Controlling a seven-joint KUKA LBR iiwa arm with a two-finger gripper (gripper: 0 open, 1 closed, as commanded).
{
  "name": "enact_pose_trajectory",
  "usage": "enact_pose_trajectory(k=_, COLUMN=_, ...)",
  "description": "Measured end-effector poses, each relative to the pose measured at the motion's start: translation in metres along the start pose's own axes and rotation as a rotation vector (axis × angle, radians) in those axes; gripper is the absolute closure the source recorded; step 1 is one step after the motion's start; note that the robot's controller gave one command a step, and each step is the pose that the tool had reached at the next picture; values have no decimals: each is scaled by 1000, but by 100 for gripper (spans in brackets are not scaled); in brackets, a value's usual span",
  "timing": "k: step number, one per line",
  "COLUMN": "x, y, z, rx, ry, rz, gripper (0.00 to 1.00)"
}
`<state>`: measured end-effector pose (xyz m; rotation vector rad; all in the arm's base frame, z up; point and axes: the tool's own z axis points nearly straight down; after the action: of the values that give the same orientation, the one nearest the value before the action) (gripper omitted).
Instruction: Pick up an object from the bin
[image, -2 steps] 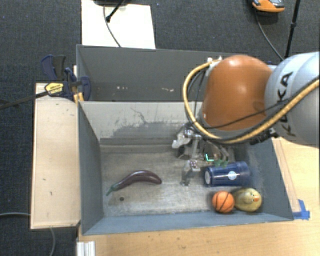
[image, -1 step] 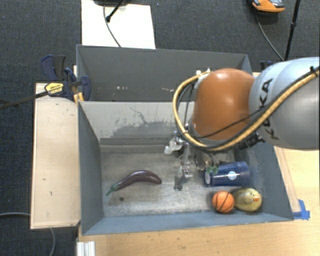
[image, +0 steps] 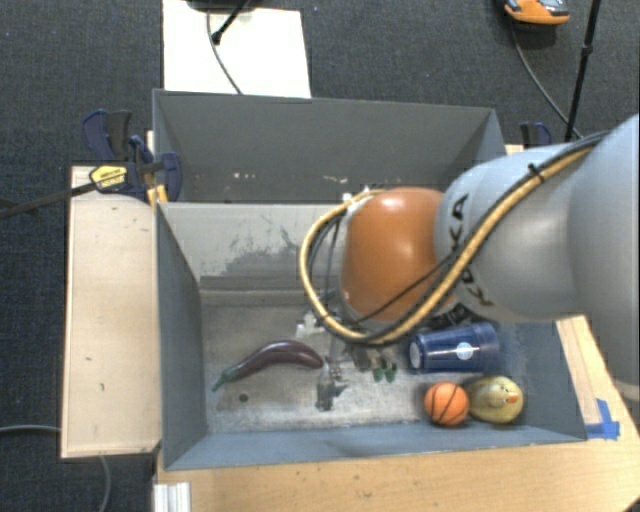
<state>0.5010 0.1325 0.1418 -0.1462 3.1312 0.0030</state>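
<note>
Lying nr claw: 1 eggplant

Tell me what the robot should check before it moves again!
1. Gripper low inside the bin: ok.
2. Purple eggplant near the gripper: ok, its thick end lies just beside it.
3. Gripper centred over the eggplant: not ok, it sits off that end.
4. Gripper touching the eggplant: cannot tell.
5. Blue can, orange ball and yellow fruit out of the way: ok, they lie apart at the right.
</note>
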Motion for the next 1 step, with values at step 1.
enact_pose_trajectory(k=1, x=-63, y=10, z=57, rx=0, ry=5, rz=-146, gripper=100)
